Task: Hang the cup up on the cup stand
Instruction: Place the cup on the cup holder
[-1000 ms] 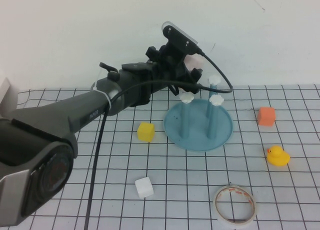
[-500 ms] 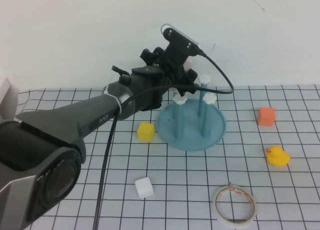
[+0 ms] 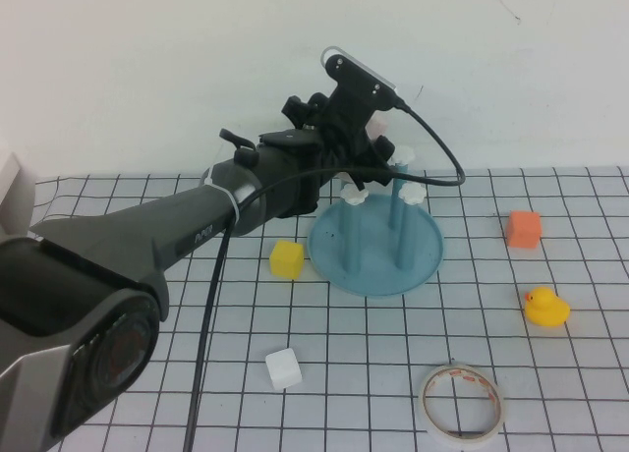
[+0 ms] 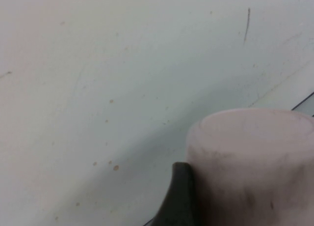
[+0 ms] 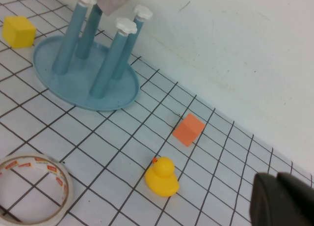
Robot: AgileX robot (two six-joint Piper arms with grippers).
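The left gripper (image 3: 371, 142) is clamped on the pink cup (image 4: 252, 162), held above the rear posts of the cup stand (image 3: 332, 254). Centre the cup's mouth over one flower-capped post (image 3: 354, 194) before lowering, then release. The right gripper (image 5: 284, 201) sits well apart near the rubber duck (image 5: 162, 176); it is shut and empty.

The left gripper (image 3: 371, 147) and its arm crowd the cup stand (image 3: 375, 244) from the left; the stand's right flank lies open toward the orange block (image 3: 523, 228).
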